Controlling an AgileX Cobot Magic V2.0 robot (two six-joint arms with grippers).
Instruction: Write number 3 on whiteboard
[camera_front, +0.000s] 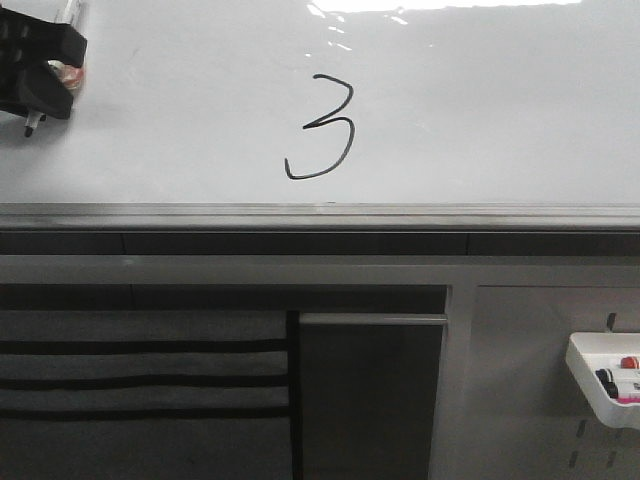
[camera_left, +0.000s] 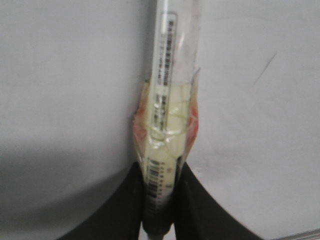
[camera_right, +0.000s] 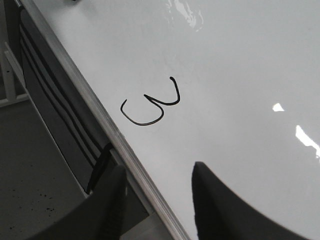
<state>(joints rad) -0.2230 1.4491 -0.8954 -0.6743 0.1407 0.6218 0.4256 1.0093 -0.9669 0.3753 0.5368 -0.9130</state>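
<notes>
A thin black number 3 is drawn on the glossy whiteboard, near its middle; it also shows in the right wrist view. My left gripper is at the far left edge over the board, shut on a taped marker, whose black tip points down, well left of the digit. My right gripper is open and empty, its fingers in the air, away from the board's grey rail.
A grey metal rail runs along the board's lower edge. Grey panels with black slots sit below it. A white tray with markers hangs at the lower right.
</notes>
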